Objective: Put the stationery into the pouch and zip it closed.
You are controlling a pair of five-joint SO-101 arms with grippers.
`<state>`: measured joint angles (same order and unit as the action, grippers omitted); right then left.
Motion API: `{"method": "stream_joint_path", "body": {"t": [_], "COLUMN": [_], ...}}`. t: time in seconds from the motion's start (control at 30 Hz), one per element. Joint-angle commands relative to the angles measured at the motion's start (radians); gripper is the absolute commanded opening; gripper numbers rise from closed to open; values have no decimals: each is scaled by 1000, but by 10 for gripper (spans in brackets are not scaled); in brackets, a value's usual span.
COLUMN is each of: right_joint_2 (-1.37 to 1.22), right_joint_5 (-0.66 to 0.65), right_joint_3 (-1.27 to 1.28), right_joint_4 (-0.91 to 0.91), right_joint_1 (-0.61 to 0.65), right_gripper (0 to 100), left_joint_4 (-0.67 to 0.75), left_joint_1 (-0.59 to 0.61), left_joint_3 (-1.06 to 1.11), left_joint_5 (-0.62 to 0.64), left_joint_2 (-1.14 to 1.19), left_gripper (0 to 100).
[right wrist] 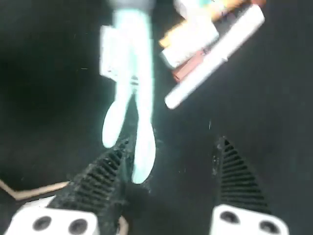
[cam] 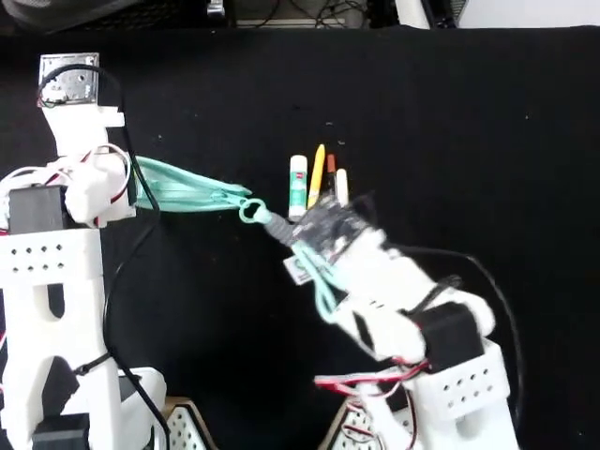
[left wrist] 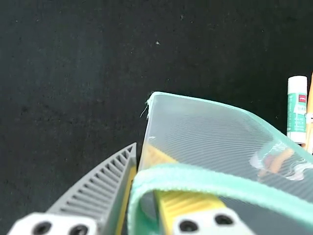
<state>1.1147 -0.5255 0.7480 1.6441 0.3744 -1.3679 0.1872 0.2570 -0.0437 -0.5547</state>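
A teal mesh pouch [cam: 187, 192] lies at the left of the black table, its left end pinched in my left gripper [cam: 136, 192]. In the left wrist view the gripper [left wrist: 142, 152] is shut on the pouch's [left wrist: 220, 142] edge. A teal strap loop [cam: 321, 277] with a white tag [cam: 298, 272] trails from the zipper ring [cam: 251, 210]. My right gripper [cam: 364, 277] hovers over the strap, open [right wrist: 173, 147]; the strap [right wrist: 134, 122] lies against one finger [right wrist: 105, 178]. A glue stick [cam: 298, 184], yellow pencil [cam: 317, 172], brown pen [cam: 330, 167] and white pen [cam: 341, 186] lie just beyond it.
The stationery sits in a tight row at mid-table; the white pen [right wrist: 215, 54] and brown pen [right wrist: 190, 68] lie just past my right fingertips. The glue stick [left wrist: 296, 110] shows beyond the pouch. Both arm bases stand at the near edge. Black cloth stretches far and right.
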Motion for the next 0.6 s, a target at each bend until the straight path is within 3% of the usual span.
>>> {"method": "stream_joint_path", "body": {"t": [0.0,0.13,0.37,0.47,0.57], "right_joint_2": [8,8,42,134,217], "right_joint_5": [-18,100,256,281,275], "right_joint_3": [-19,-65,-122,-134,-128], "right_joint_4": [-18,-98,-107,-112,-164], "right_joint_1": [204,319,315,258,87], "right_gripper": [244,245,245,244,240], "left_joint_4": [23,23,23,23,23], "left_joint_1": [-2,4,5,7,7], "left_joint_3": [51,93,117,142,156], "left_joint_5": [14,14,15,15,15], "left_joint_2": [-8,-11,-11,-11,-11], "left_gripper": [30,30,30,30,30]}}
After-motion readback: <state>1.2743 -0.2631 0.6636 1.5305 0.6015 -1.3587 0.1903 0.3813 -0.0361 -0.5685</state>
